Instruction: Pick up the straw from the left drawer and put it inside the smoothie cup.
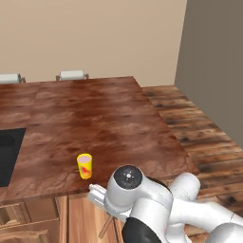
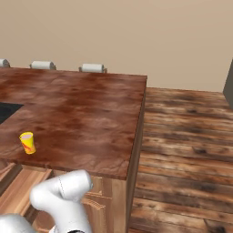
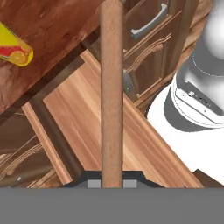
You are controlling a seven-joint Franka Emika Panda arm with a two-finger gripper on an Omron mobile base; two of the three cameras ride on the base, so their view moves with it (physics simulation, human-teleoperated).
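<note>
The gripper (image 3: 112, 183) is seen closed on the straw (image 3: 112, 96), which rises from between the dark finger tips straight up the hand view as a thick tan-brown rod. Beneath it, the left drawer (image 3: 83, 118) is seen pulled out, its plain plank bottom bare below the counter's edge. In the left base view the straw's lower end (image 1: 105, 227) is seen poking out under the wrist, in front of the cabinet. The smoothie cup (image 1: 85, 166) is set upright on the dark wooden counter (image 1: 99, 123), near its front edge, apart from the straw.
</note>
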